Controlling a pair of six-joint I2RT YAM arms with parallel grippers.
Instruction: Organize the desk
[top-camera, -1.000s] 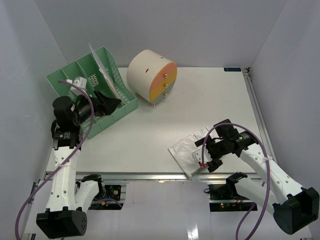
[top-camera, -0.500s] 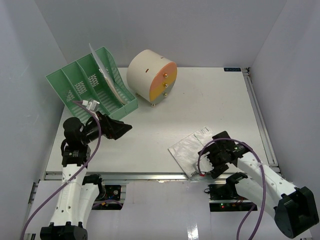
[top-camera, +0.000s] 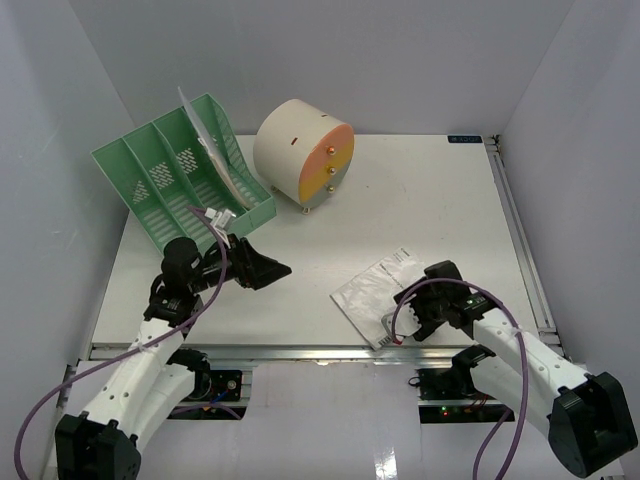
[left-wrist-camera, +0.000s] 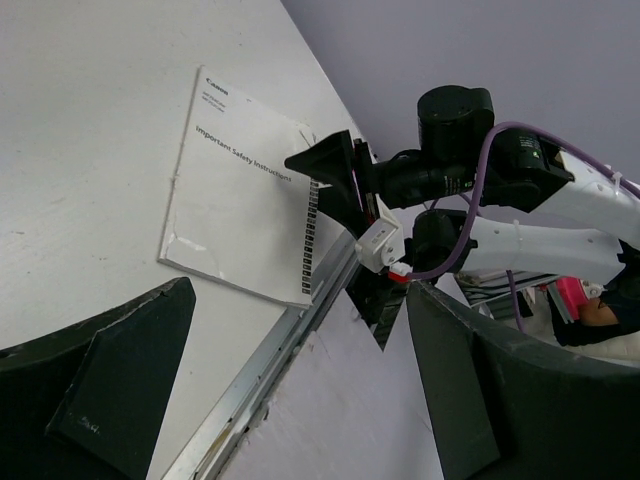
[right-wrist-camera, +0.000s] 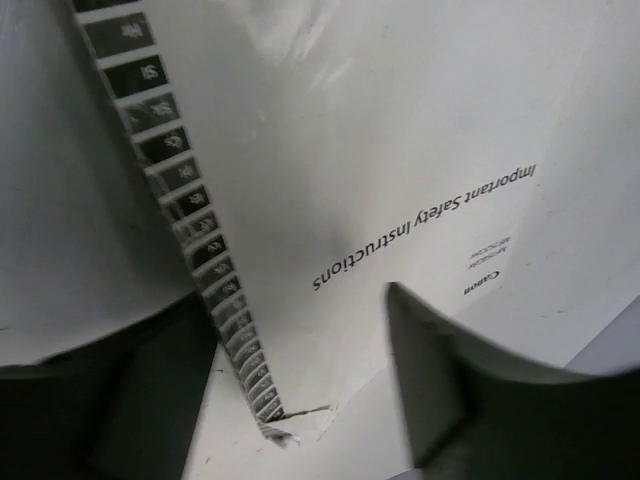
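Over the large flat white table (top-camera: 430, 200), which fills the floor of the white-walled bay under both arms, the right tool (top-camera: 412, 322) is down at the near right edge of the thin white paper safety booklet (top-camera: 372, 295). The booklet lies flat near the front, its near corner at the metal front rail (top-camera: 300, 350). The right wrist view shows the two dark fingers (right-wrist-camera: 150, 390) part-way apart, with the tabbed page edge running between them. They have not yet bitten the paper.

The left tool (top-camera: 272, 265) hangs above the bare table near the slotted green plastic file rack (top-camera: 185, 180). Its fingers are spread wide and it carries nothing.

Here is the danger. A booklet this thin gives the fingers little to catch, so they may nip only the cover and let the pages fan out. The ragged corner (right-wrist-camera: 285, 432) could tear further under a pull. A sideways push might also slide the booklet over the rail.
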